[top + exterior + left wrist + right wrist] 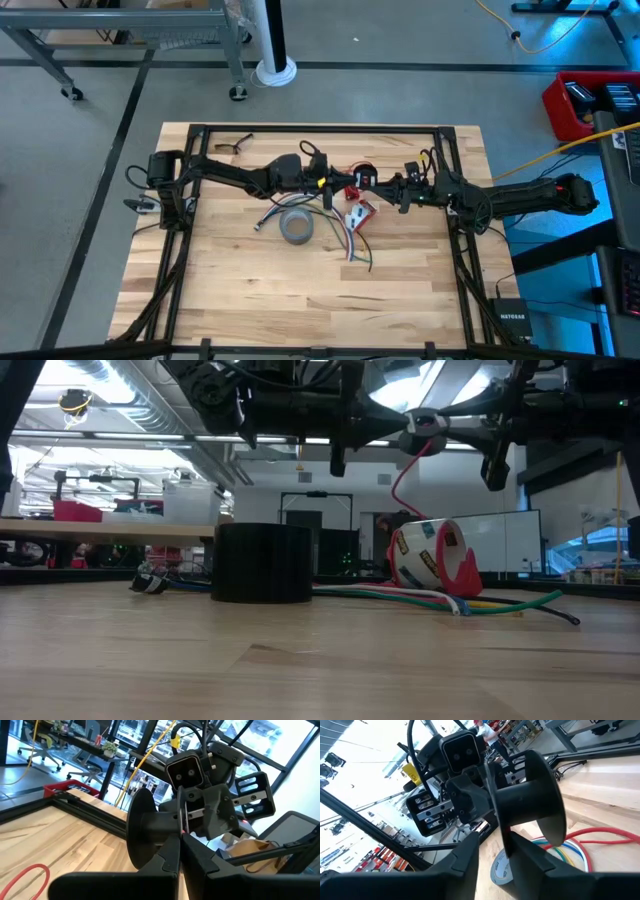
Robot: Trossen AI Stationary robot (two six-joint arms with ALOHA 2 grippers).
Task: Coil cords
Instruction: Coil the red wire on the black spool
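— So, what has the left hand [181, 843] got?

— Its fingers are pressed fully together on the thin rim of one flange of the black spool [535, 790], held up in the air over the middle of the bench [300, 310]. The right hand [496, 840] faces it from the right; its fingers stand apart on either side of the spool's other flange and, as far as I can see, do not press on it.

— And the cord?

— The red wire [400, 480] hangs from the spool in a slack curve, down towards the bench. I judge it light, thin and springy: it will want to uncurl, and it could slip through smooth fingers. The spool looks like rigid plastic, light too, so a pinch on a flange rim or across the hub should carry it.

— Where would you take the wire?

— Close under the spool, where it is taut enough to guide onto the hub.

— What lies around?

— Just below the hands sits a red-and-white roll [430, 555], tipped on its side, near where the wire comes down. To its left and nearer is the grey tape roll [296, 228], lying flat. A bundle of coloured cables [500, 603] runs along the bench past both.

— Anything in the way?

— The wire's lower end could snag on the red-and-white roll or the cables. The two hands are also very close together.
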